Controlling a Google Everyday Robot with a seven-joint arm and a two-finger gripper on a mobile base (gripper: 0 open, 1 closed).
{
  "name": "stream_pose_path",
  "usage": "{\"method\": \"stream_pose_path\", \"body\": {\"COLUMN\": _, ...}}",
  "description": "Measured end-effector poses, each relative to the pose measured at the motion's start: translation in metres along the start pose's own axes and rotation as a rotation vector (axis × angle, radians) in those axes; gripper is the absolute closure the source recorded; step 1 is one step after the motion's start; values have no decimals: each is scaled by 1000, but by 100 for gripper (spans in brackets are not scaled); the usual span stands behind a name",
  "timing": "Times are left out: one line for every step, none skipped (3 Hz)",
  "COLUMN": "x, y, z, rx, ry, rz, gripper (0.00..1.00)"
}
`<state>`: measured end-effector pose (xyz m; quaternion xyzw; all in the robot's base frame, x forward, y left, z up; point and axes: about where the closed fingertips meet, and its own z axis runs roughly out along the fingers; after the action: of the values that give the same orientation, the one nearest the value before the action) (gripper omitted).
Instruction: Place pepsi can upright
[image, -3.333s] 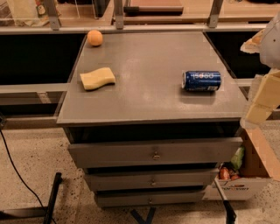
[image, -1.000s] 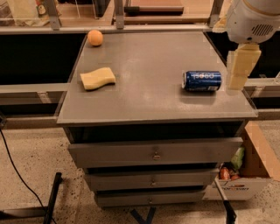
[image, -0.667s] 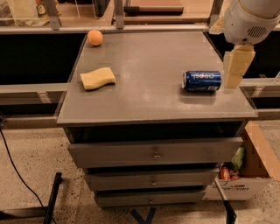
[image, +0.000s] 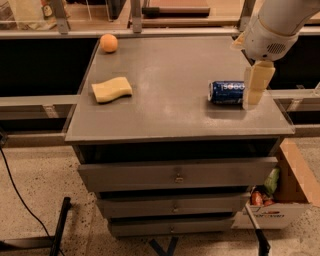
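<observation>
The pepsi can (image: 226, 92), dark blue with white lettering, lies on its side near the right front of the grey cabinet top (image: 175, 75). My gripper (image: 256, 85) hangs from the white arm at the upper right. It is still well above the can and in view covers its right end.
A yellow sponge (image: 111, 89) lies on the left of the top, and an orange (image: 108, 43) sits at the back left corner. Drawers are below the top. A cardboard box (image: 280, 200) with items stands on the floor to the right.
The arm has come in from the right edge and moved left and down, so the gripper now overlaps the can's right end. The can has not moved.
</observation>
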<state>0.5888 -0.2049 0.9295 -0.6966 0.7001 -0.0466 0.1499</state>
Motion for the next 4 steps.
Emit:
{"method": "stream_pose_path", "body": {"x": 7, "y": -10, "z": 26, "rx": -17, "ry": -20, "rz": 6, "gripper": 0}}
{"method": "stream_pose_path", "body": {"x": 15, "y": -19, "z": 52, "rx": -23, "ry": -26, "rz": 14, "gripper": 0}}
{"method": "stream_pose_path", "body": {"x": 23, "y": -33, "z": 73, "rx": -18, "ry": -34, "rz": 44, "gripper": 0}}
{"method": "stream_pose_path", "body": {"x": 23, "y": -41, "z": 91, "rx": -18, "ry": -29, "rz": 70, "gripper": 0}}
